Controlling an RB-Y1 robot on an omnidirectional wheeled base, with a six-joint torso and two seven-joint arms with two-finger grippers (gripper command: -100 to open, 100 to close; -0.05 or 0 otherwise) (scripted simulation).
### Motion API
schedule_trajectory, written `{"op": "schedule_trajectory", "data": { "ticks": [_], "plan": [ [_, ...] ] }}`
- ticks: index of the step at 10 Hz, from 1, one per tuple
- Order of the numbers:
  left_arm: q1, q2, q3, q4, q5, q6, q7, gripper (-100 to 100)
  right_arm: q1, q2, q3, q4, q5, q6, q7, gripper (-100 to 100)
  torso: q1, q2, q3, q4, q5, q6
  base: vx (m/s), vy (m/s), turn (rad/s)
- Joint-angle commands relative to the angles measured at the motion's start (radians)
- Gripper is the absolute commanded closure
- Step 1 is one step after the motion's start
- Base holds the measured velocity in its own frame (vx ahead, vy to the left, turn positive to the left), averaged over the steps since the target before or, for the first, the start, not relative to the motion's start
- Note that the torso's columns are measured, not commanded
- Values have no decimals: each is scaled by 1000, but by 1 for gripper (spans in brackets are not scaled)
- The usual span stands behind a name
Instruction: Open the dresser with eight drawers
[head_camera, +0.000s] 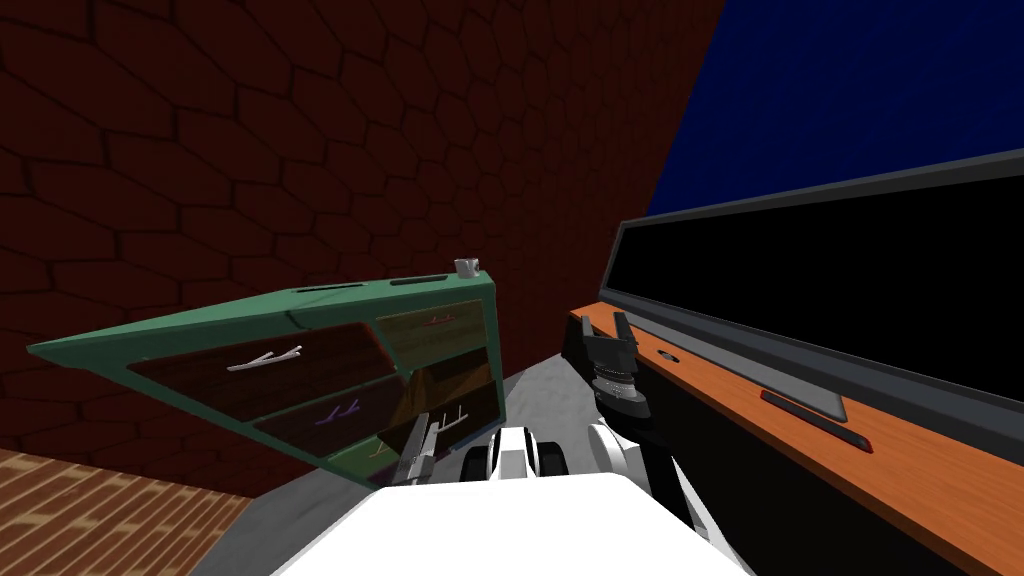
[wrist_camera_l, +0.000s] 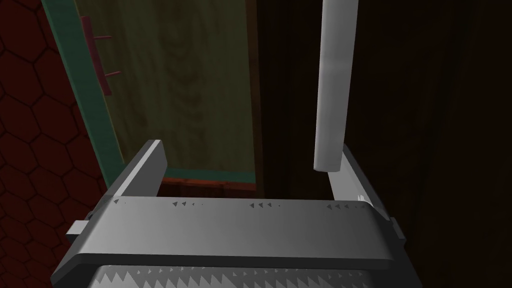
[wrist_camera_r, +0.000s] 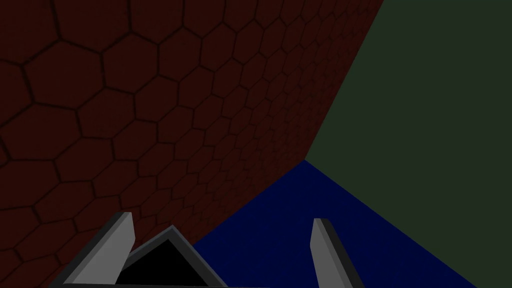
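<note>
Left end effector (wrist_camera_l: 248, 150) is close against the front of the dresser (head_camera: 220, 320), low down and toward the end nearer the bench, with its two fingers (wrist_camera_l: 145, 167) spread apart. A light grey bar handle (wrist_camera_l: 332, 85) on a dark drawer front (wrist_camera_l: 425, 125) runs into the gap and ends just inside one finger. It lies beside that finger and perhaps touches it, while the other finger is well clear, so nothing is clamped. Next to that dark front is a paler wood-grained drawer front (wrist_camera_l: 200, 85) with a small red handle (wrist_camera_l: 97, 55), edged by the green frame (wrist_camera_l: 85, 100).

From the head, the dresser stands against a dark red wall (head_camera: 250, 120) of hexagon tiles. Its green body holds dark fronts, one with a white handle (head_camera: 265, 360) and one with a purple handle (head_camera: 340, 410). A small pale cup (head_camera: 467, 266) rests on its top near the corner.

Right end effector (head_camera: 604, 322) is held up beside the far end of an orange-topped bench (head_camera: 720, 385) that carries a wide black screen (head_camera: 830, 290); its fingers are apart and hold nothing
</note>
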Motion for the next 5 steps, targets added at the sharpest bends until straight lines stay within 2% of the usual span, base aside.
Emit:
{"op": "schedule_trajectory", "data": {
  "ticks": [1, 5],
  "plan": [
    [0, 0, 0, 1, 0, 1, 0, 0, 0, 0, 0, 0, 0, 0, 0, 0, 0, 0, 0, -1, 1, 0, 0, 0, 0],
    [0, 0, 0, 3, 0, 3, 0, 0, 0, 0, 0, 0, 0, 0, 0, 0, 1, -3, -1, -2, 2, 1, 0, 0, 0]
  ]
}}
